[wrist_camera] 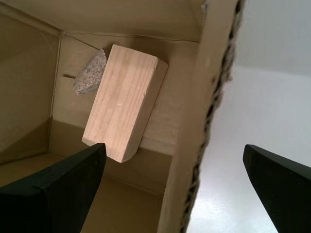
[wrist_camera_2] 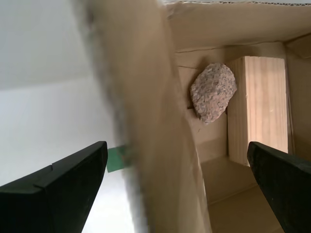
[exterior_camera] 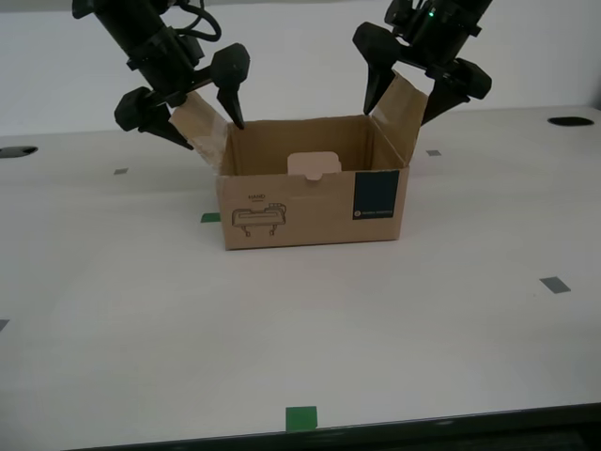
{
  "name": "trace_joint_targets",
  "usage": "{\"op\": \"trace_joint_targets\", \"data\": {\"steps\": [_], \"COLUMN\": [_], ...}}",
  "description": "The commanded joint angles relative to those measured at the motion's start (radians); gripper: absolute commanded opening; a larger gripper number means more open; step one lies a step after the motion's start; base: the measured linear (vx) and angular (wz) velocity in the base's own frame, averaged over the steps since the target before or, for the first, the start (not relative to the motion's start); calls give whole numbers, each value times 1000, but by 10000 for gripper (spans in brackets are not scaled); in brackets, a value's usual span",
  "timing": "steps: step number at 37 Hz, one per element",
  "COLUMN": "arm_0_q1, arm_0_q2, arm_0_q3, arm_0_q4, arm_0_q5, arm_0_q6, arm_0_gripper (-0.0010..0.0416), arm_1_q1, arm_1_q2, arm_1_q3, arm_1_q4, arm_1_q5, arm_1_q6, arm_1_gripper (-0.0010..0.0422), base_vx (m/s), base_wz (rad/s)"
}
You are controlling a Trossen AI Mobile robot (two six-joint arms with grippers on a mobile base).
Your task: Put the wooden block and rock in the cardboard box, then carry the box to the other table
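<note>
The cardboard box [exterior_camera: 310, 202] stands open-topped on a pale table [exterior_camera: 141, 310] in the middle of the exterior view. Inside it lie the wooden block [wrist_camera: 124, 107] [wrist_camera_2: 262, 111] and the rock [wrist_camera_2: 213, 92] [wrist_camera: 90, 74], side by side on the floor; the exterior view hides both. My second gripper [exterior_camera: 211, 133] [wrist_camera_2: 167, 194] is open and straddles the flap [wrist_camera_2: 141, 97] on the exterior view's left. My first gripper [exterior_camera: 398, 115] [wrist_camera: 170, 189] is open astride the flap [wrist_camera: 204, 97] on the exterior view's right. The other table is out of view.
Grey tape squares [exterior_camera: 554, 284] and green tape marks [exterior_camera: 301, 418] [exterior_camera: 210, 217] dot the tabletop. Dark round holes sit near the far corners [exterior_camera: 570, 121] [exterior_camera: 17, 150]. The table's front edge runs along the bottom of the exterior view.
</note>
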Motion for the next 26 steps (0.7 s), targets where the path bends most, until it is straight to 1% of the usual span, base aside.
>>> {"op": "trace_joint_targets", "data": {"steps": [1,12,23,26], "arm_0_q1": [2,4,5,5], "arm_0_q2": [-1,-1,-1,-1], "arm_0_q3": [1,1,1,1], "arm_0_q4": [0,6,5,5], "arm_0_q5": [-3,-3,-3,-3], "arm_0_q6": [7,19,26,34], "arm_0_gripper": [393,386,344,331], "arm_1_q1": [0,0,-2,-2], "arm_1_q2": [-9,-8,-8,-8], "arm_1_q3": [6,11,11,11], "arm_1_q4": [8,11,13,12], "arm_1_q5": [3,3,4,4], "arm_1_q6": [12,12,14,13], "arm_1_gripper": [394,393,393,394], "base_vx": [0,0,0,0], "base_wz": [0,0,0,0]}}
